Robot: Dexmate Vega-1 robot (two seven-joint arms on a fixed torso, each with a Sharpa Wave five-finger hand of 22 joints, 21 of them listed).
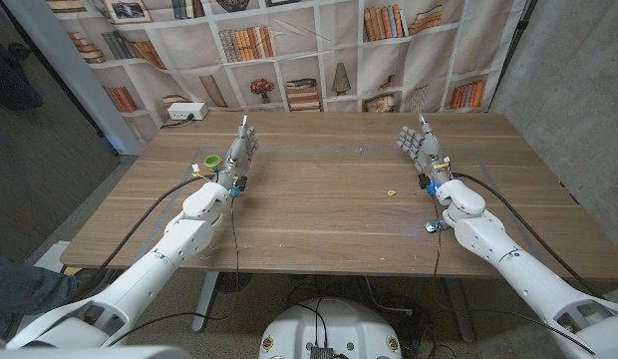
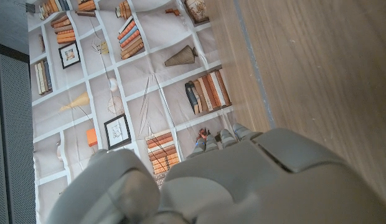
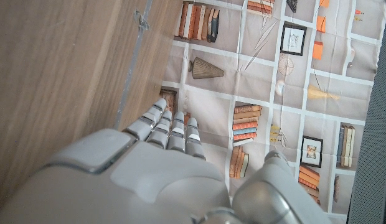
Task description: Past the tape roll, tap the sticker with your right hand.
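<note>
A wooden worktop (image 1: 329, 199) stood before a backdrop (image 1: 319, 50) printed with white bookshelves, books, framed pictures and vases. A grey concrete wall (image 1: 578, 90) rose to the robot's right, and a dark panel (image 1: 30, 140) with a pale grey post (image 1: 75, 75) stood to its left. A white power strip (image 1: 184, 113) lay at the worktop's far left corner.

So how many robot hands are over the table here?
2. The left hand stands raised near the table's left side, by a green tape roll. The right hand stands raised near the right side. Both hold nothing.
</note>
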